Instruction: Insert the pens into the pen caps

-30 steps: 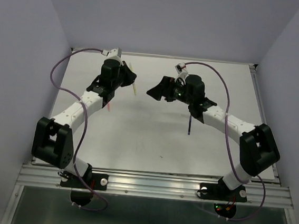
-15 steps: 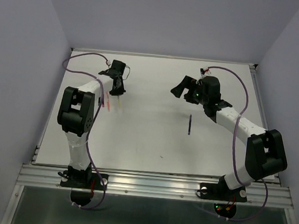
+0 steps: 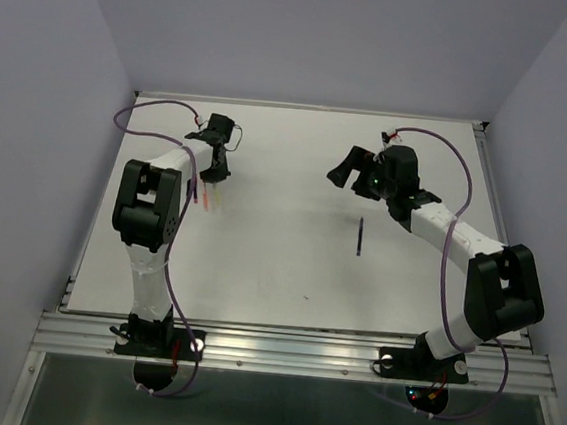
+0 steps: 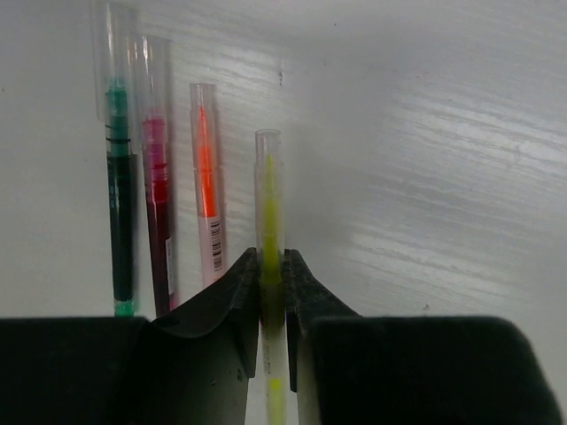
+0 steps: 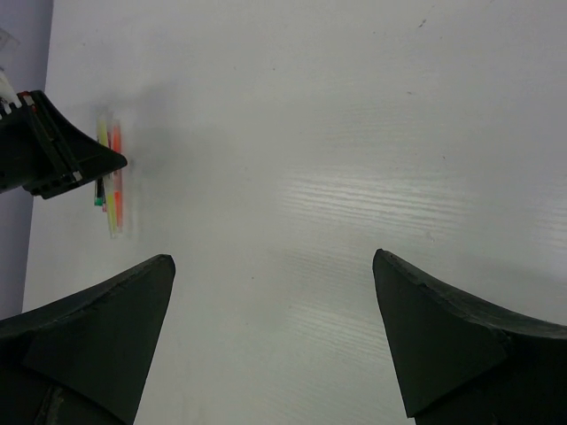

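Fingers on the left (image 4: 239, 297) clasped the capped yellow pen (image 4: 268, 195) between them, orange pen (image 4: 205, 190) just to their left, seemingly lining it up with finished ones, while the right fingers (image 5: 97, 310) gaped empty.

White table (image 3: 288, 273) bears four pens (image 4: 205, 177) abreast; a dark pen (image 3: 360, 236), perhaps blue, apart.

One green pen (image 4: 120, 204), one red pen (image 4: 158, 217), one orange pen (image 4: 207, 190), one yellow pen (image 4: 269, 199) — four near the table's (image 3: 278, 272) left edge — plus one dark blue pen (image 3: 360, 236) right of centre. Four clear caps (image 4: 268, 146).
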Controlling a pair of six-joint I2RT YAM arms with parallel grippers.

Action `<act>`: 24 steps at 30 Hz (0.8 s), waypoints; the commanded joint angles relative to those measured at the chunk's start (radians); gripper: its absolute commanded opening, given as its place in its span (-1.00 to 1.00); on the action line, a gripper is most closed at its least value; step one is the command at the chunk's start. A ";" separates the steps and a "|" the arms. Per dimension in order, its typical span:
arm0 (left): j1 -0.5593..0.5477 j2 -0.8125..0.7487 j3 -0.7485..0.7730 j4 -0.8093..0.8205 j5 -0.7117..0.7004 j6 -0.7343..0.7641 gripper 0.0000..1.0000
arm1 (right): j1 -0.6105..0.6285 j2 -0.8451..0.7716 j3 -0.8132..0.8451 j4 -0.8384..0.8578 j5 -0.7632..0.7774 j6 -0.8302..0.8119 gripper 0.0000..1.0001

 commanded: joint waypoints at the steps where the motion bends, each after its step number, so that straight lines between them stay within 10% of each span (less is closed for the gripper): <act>1: 0.008 0.000 0.046 -0.038 -0.072 -0.003 -0.52 | -0.009 -0.004 0.029 0.008 0.016 -0.015 1.00; 24: 0.009 -0.112 -0.015 -0.032 -0.051 -0.004 -0.10 | -0.019 -0.020 0.007 -0.042 0.056 -0.032 1.00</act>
